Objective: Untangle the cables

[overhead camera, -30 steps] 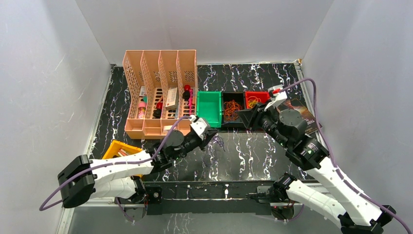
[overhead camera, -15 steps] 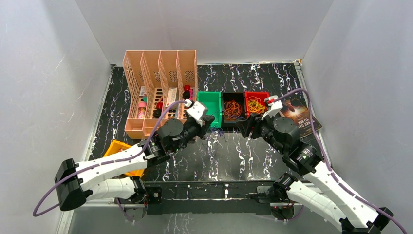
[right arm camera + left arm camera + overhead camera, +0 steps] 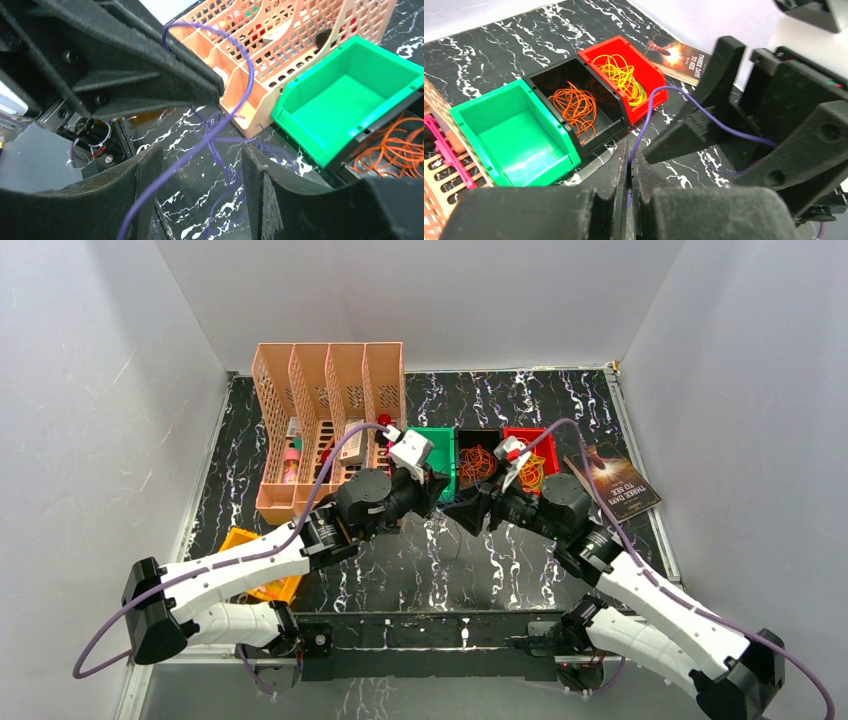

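The left end effector (image 3: 630, 165) is closed on a thin dark purple cable (image 3: 719, 121), which arches across and passes between the open fingers of the right end effector (image 3: 202, 160) just beside it. Behind them on the tabletop (image 3: 500, 400), orange cables (image 3: 574, 107) lie tangled in a black bin (image 3: 544, 80) and yellow cables (image 3: 621, 75) in a red bin (image 3: 649, 70), next to a green bin (image 3: 474, 107).

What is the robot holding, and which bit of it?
The left gripper pinches the thin purple-blue wire partway along its length. The right gripper is open; the wire only runs between its jaws.
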`<action>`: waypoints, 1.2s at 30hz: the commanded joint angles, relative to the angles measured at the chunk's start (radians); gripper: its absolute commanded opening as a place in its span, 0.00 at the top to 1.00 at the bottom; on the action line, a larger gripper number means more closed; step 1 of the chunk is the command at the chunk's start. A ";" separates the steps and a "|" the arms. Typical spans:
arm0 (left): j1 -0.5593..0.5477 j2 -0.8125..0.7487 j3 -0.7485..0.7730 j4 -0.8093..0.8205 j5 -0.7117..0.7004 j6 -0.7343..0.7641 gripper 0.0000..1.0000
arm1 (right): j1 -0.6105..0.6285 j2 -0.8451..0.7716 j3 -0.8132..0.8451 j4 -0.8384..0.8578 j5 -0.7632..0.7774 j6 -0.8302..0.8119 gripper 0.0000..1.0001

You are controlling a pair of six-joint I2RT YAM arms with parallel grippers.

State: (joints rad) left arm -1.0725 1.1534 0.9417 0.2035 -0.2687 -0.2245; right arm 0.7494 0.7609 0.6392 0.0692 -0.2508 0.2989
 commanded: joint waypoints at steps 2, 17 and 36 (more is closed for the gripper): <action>0.005 0.002 0.049 -0.012 0.058 -0.051 1.00 | 0.004 0.082 -0.009 0.276 -0.065 -0.018 0.32; 0.004 -0.013 0.101 -0.064 0.173 -0.080 1.00 | 0.005 0.241 -0.131 0.518 0.138 0.127 0.54; 0.005 -0.031 0.346 -0.273 0.013 0.144 1.00 | 0.005 0.099 -0.374 0.227 0.177 0.233 0.53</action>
State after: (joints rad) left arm -1.0775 1.1786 1.1568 -0.1448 -0.1493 -0.1513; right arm 0.7742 0.9203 0.3264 0.4908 -0.1280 0.5289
